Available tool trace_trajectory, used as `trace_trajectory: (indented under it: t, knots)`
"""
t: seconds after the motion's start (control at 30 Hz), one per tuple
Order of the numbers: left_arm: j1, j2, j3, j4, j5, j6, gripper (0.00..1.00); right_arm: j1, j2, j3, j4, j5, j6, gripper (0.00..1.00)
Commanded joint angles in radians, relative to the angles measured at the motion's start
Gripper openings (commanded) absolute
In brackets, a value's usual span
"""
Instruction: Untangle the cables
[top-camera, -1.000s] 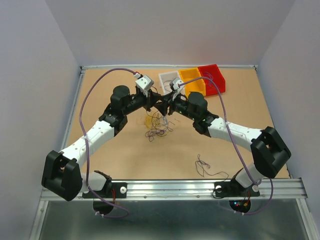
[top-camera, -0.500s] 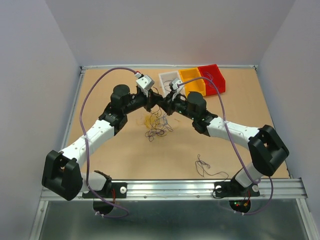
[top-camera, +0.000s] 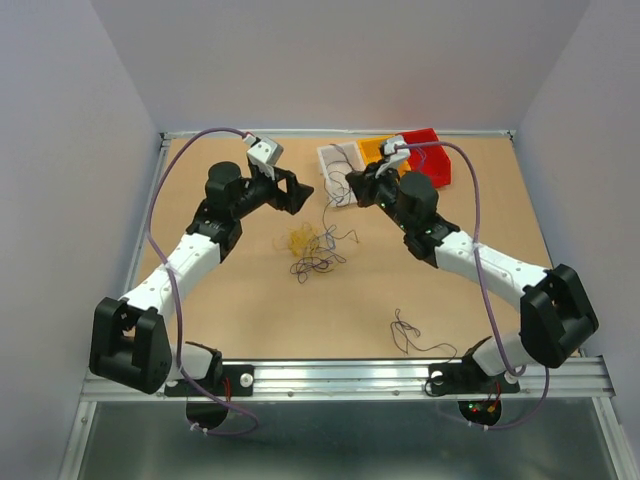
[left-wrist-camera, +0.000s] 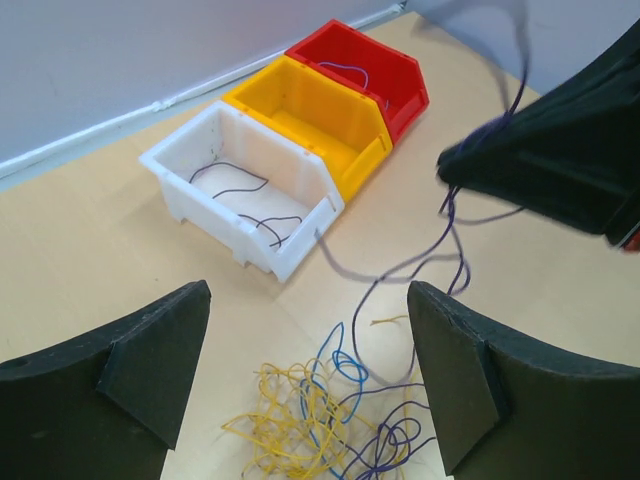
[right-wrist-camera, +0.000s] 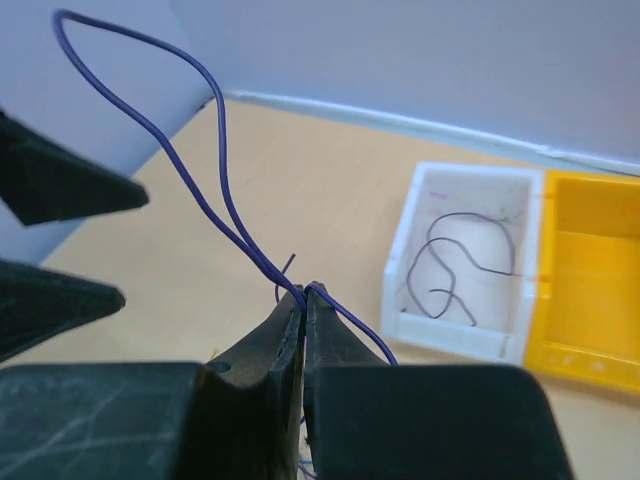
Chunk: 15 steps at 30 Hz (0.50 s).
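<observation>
My right gripper (right-wrist-camera: 303, 300) pinches a single purple cable (right-wrist-camera: 222, 180) lifted off the table (top-camera: 480, 200). My left gripper (left-wrist-camera: 310, 300), jaws spread wide, hangs over the tangled cables (left-wrist-camera: 310, 425), mid-table, near of the white bin (left-wrist-camera: 240, 230).

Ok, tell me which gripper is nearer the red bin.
Right. The right gripper hovers by the white bin, two bins from the red bin; the left gripper is farther left, beyond the whole row.

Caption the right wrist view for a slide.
Right gripper pinches a purple cable whose loop arches upward, with the white bin and yellow bin beyond.
</observation>
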Motion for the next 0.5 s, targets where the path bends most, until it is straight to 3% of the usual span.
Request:
trace_trajectory:
  t: [0.0,0.3,0.47]
  knots:
    - [0.002,0.006,0.038,0.057,-0.01,0.003,0.93,-0.036,-0.056,0.084,-0.018,0.173,0.037,0.01]
    - [0.003,0.04,0.044,0.064,-0.049,0.049,0.92,-0.062,0.1,0.333,-0.023,0.22,-0.024,0.01]
    - [0.002,0.046,0.047,0.064,-0.078,0.053,0.91,-0.064,0.306,0.535,-0.016,0.378,-0.084,0.01]
